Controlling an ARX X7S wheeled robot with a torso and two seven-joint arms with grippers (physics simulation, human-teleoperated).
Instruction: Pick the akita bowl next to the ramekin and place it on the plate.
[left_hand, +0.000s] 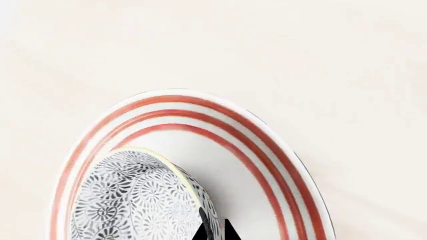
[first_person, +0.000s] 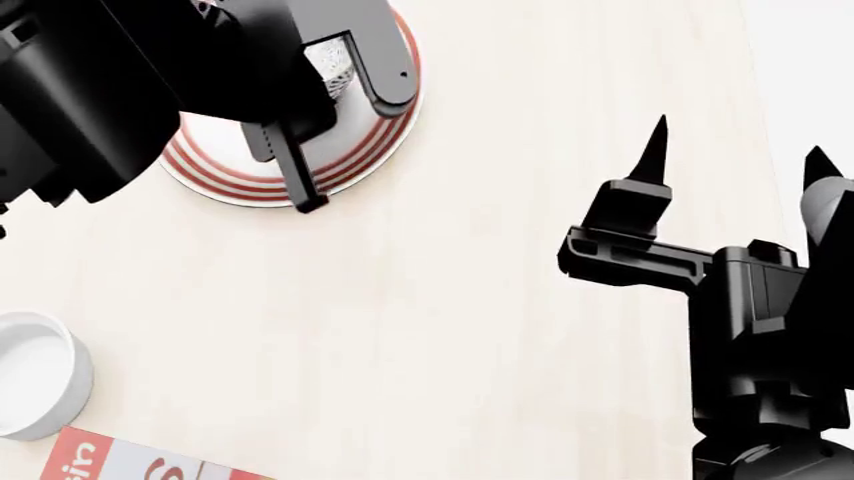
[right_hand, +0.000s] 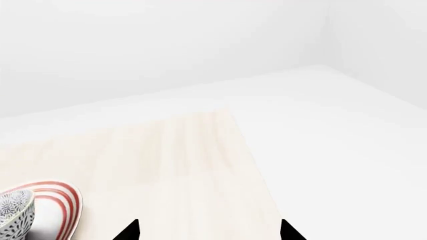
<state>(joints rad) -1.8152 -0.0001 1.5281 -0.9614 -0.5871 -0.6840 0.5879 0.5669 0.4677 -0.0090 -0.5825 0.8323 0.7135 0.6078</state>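
The akita bowl (left_hand: 133, 200), grey-and-white patterned, is over the red-ringed plate (left_hand: 267, 165). My left gripper (left_hand: 217, 231) is shut on the bowl's wall, one fingertip inside and one outside the rim. In the head view my left arm hides most of the bowl (first_person: 334, 60) and part of the plate (first_person: 240, 175). The right wrist view shows the bowl (right_hand: 15, 215) low inside the plate (right_hand: 67, 200); I cannot tell whether it touches. The ramekin (first_person: 34, 372) stands at the table's near left. My right gripper (first_person: 735, 148) hangs open, holding nothing, over the table's right side.
A red-and-white box (first_person: 127, 462) lies at the near edge beside the ramekin. The pale wooden table (first_person: 467, 300) ends on the right at a white floor (right_hand: 347, 130).
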